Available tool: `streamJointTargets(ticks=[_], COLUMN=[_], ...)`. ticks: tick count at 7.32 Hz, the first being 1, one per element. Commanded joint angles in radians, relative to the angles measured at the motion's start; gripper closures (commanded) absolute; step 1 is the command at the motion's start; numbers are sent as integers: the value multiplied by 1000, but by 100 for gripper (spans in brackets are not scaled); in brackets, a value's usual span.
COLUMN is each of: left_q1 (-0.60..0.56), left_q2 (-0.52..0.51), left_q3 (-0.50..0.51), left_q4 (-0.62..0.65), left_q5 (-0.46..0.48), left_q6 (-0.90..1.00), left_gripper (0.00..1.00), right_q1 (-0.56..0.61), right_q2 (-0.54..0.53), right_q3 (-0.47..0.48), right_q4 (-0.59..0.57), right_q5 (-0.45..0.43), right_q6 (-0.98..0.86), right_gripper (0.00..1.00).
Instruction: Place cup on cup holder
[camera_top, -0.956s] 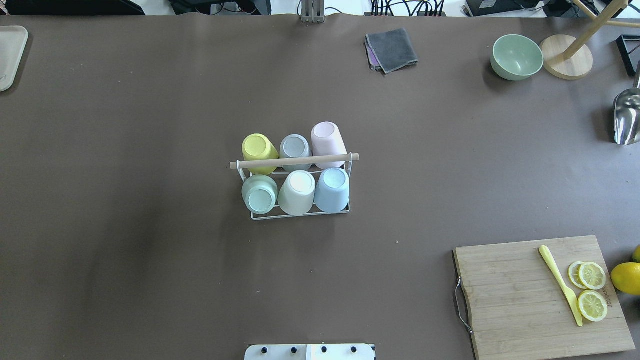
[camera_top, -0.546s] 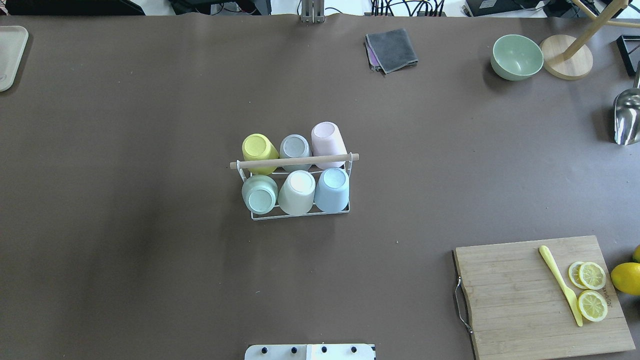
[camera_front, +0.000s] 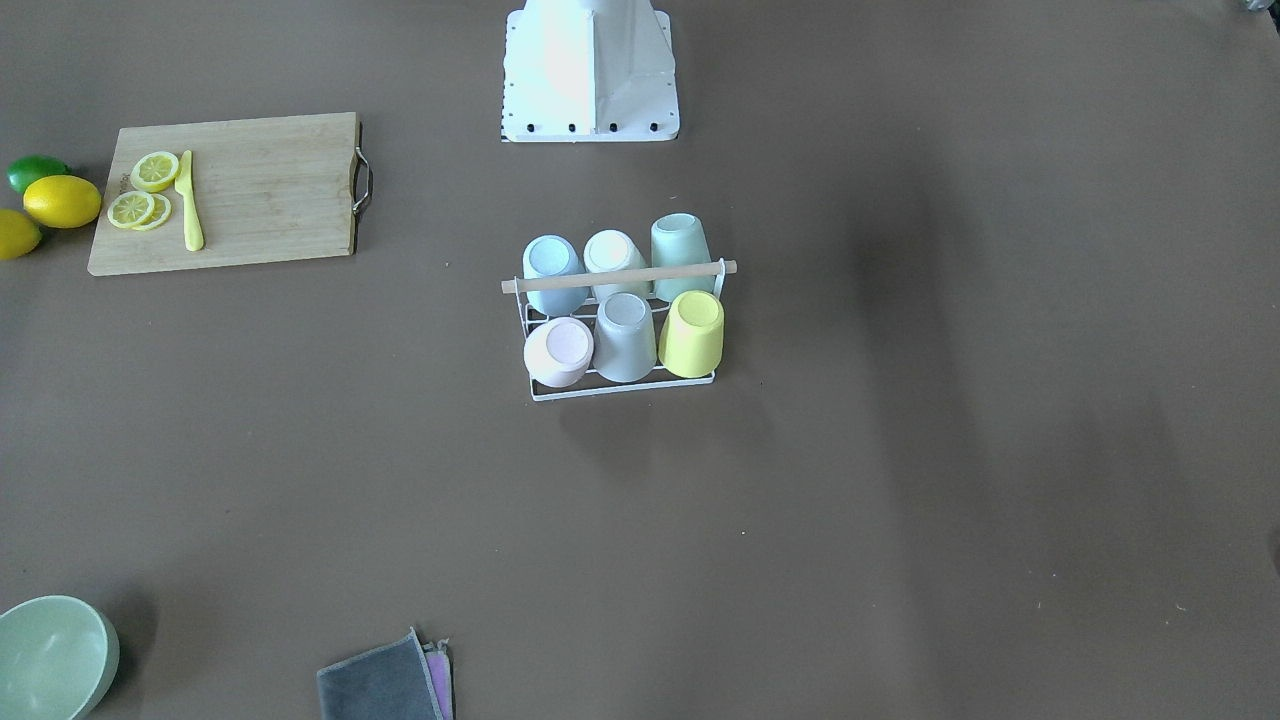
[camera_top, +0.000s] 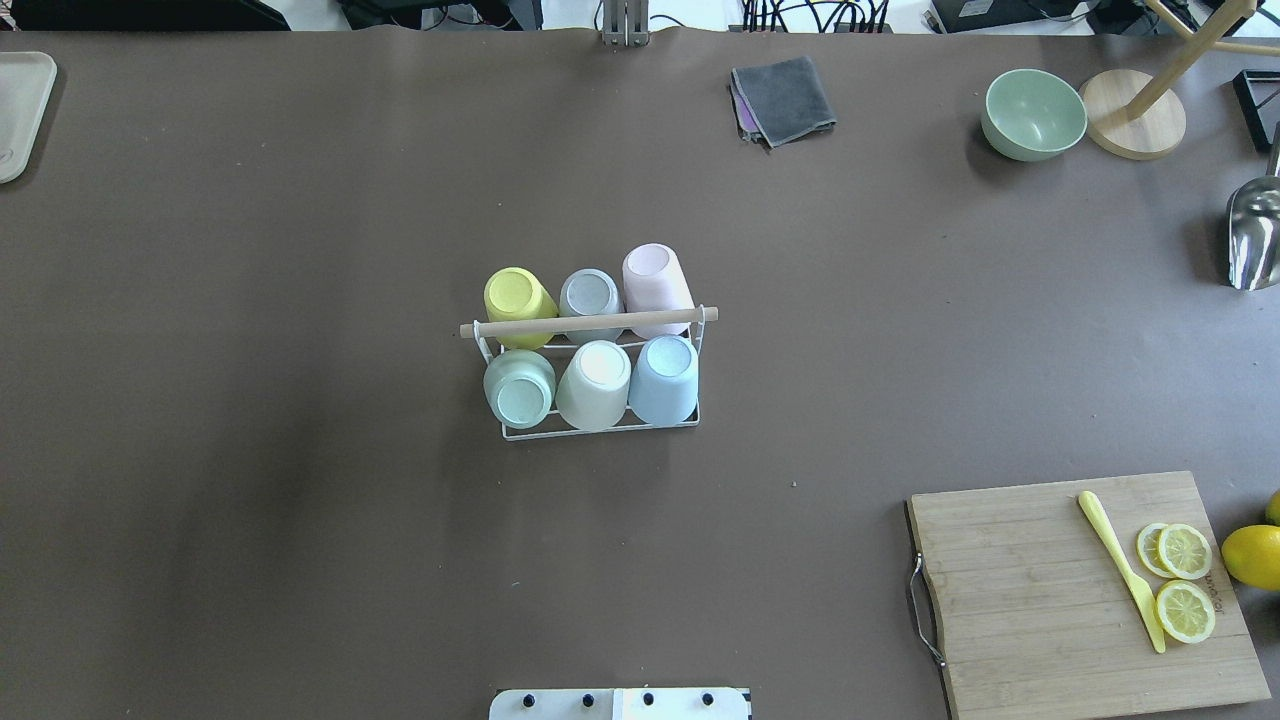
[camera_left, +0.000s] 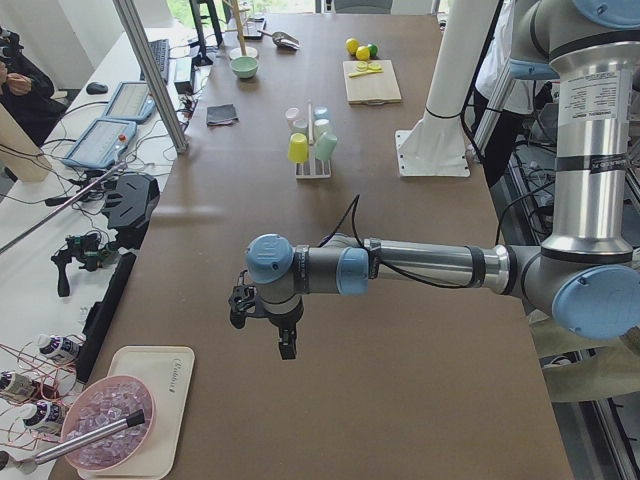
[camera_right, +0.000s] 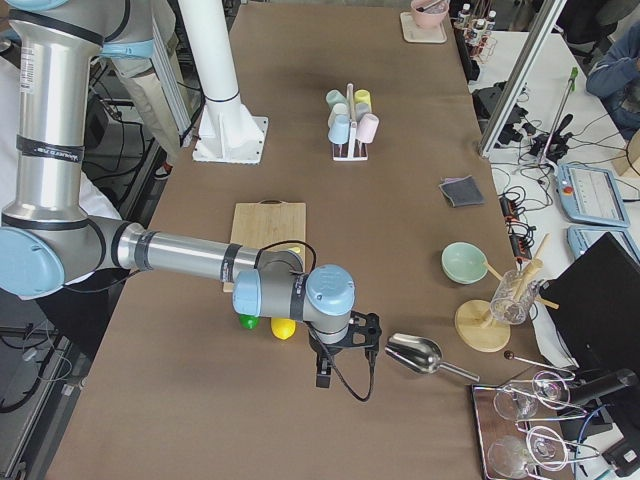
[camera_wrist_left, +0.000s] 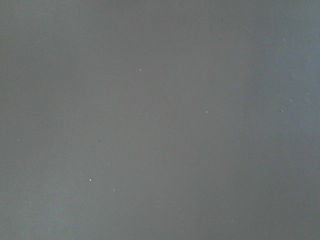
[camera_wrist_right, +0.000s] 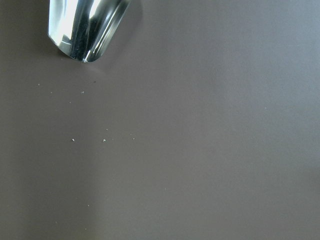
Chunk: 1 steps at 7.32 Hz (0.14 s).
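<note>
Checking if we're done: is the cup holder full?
Full. Six upturned cups sit on the cup holder, three each side of its wooden rod; no bare prong shows.

Silver tubes (camera_left: 430, 262), pale blue joint caps (camera_left: 268, 258), black left pincer (camera_left: 285, 348), white pedestal (camera_front: 590, 70)

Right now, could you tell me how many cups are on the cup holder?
6 on the cup holder: yellow, grey, pink in the far row; green, cream, blue nearer the robot.
</note>
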Motion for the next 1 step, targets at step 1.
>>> streamJointTargets(ticks=[1], left_q1=[0], left_q2=[0], left_q3=[-1], left_q4=[0], left_q5=[1], left_q6=[0], left_gripper=[2], right_q1=[0], right_q2=[0], right_q3=[0], right_q4=[0], right_q5=[0], right_q6=[2], right_gripper=[0])
